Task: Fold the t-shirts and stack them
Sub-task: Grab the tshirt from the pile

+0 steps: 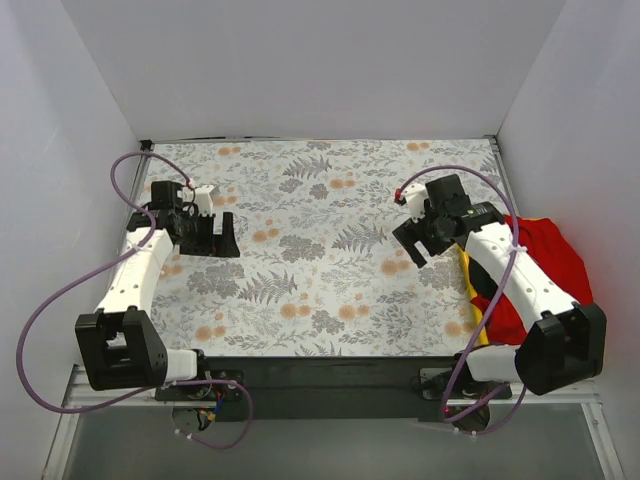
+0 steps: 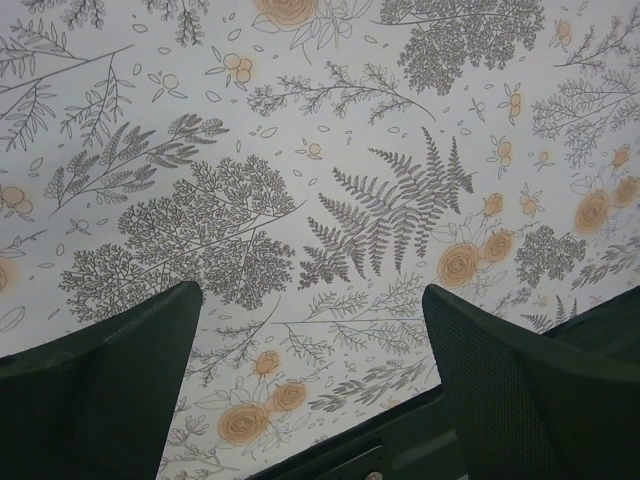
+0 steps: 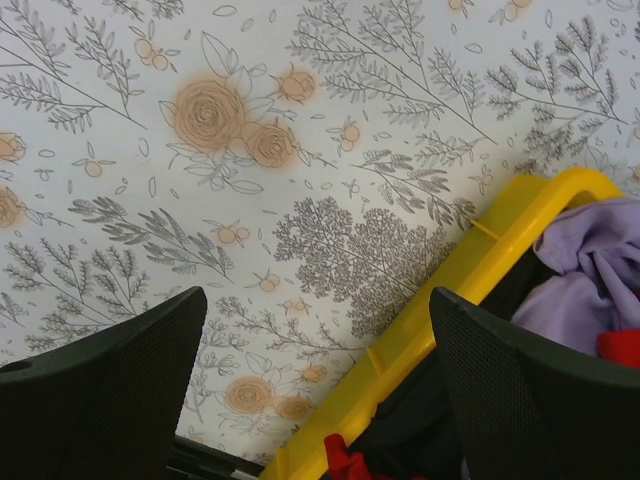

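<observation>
the left gripper (image 1: 213,238) hangs over the far left part of the table. its two black fingers (image 2: 100,390) are spread wide with nothing between them. in the left wrist view the gap shows only the white tablecloth printed with grey ferns and orange roses (image 2: 330,130). the right gripper (image 1: 413,243) is also spread wide and holds nothing. it is poised over the right side of the table, near the yellow plastic bin (image 3: 470,270). in the right wrist view one of its fingers overlaps the bin's rim and the other sits over the printed cloth. neither fingertip touches the surface below.

the bright red cloth t-shirt (image 1: 545,250) lies in a loose, unfolded heap in and over the bin at the right edge of the table. in the top view the right arm's white forearm crosses in front of it, and only a thin yellow strip of the bin shows beside the red cloth. the pale lilac cloth t-shirt (image 3: 590,265) is crumpled inside the bin, just beside a small patch of red, and it shows only in the right wrist view. something dark lies lower in the bin, but what it is cannot be told. both shirts are apart from the grippers. the right gripper is close to them and the left gripper is well apart, on the other side of the table.
</observation>
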You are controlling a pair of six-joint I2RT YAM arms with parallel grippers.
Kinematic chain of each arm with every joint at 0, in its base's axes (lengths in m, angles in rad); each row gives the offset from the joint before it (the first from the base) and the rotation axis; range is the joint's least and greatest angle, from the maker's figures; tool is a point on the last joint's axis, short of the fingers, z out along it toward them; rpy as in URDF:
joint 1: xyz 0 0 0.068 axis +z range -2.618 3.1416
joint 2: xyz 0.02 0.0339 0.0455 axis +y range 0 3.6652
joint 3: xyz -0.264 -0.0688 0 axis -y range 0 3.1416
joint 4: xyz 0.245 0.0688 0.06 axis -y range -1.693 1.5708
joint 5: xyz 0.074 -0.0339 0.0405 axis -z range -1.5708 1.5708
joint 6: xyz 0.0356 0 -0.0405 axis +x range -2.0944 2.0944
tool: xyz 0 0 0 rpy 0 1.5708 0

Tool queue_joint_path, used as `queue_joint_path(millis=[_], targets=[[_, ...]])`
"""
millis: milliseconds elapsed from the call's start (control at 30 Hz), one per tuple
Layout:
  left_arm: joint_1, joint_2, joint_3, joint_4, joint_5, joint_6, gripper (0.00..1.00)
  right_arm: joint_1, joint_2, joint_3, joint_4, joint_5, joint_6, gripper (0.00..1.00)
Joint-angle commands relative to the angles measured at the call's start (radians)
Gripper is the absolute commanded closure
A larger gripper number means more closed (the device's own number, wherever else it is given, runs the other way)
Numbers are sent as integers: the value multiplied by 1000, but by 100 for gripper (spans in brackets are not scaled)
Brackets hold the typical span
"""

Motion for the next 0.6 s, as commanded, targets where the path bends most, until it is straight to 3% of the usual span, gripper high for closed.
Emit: queue_joint_path(millis=[0, 167, 300, 567], targets=[[-19, 12, 94, -8, -14, -2, 8, 1, -87, 17, -71, 134, -28, 2], [-44, 47, 151, -34, 7, -9, 8, -117, -234, -64, -95, 169, -51, 2], [-93, 55, 161, -34, -5, -16, 7, -239, -269, -26, -74, 186, -31, 2], [-141, 144, 298, -66, -35, -60, 7, -376, -78, 174, -45, 364, 25, 2]])
